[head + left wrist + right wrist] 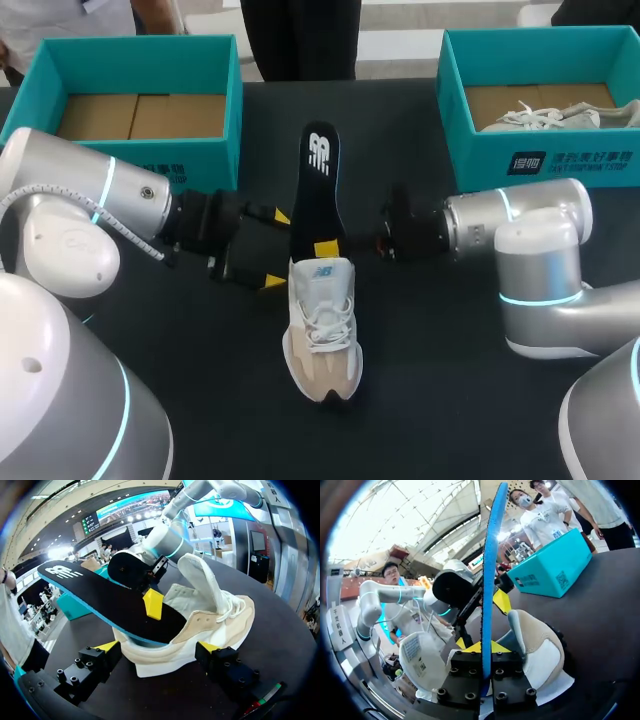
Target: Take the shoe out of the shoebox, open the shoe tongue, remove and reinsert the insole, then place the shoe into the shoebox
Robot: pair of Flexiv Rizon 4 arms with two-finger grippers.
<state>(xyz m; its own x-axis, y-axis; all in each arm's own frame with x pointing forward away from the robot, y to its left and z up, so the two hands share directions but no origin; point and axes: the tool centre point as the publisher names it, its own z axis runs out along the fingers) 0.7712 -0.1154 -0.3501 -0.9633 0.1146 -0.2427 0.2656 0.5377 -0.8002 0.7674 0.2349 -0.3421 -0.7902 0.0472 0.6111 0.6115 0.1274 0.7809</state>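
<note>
shoe (320,330) at mid-surface (450,400) | insole (318,190) slanting out of shoe's opening | right tool (486,650) pinching insole above shoe's heel | left tool (277,250) spread, just beside shoe

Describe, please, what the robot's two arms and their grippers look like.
The left arm and right arm are rounded silver-and-white tubes with glowing cyan rings at the joints; a pale braided cable runs along the left one. The left gripper and right gripper are black bolted blocks with yellow-tipped fingers.
</note>
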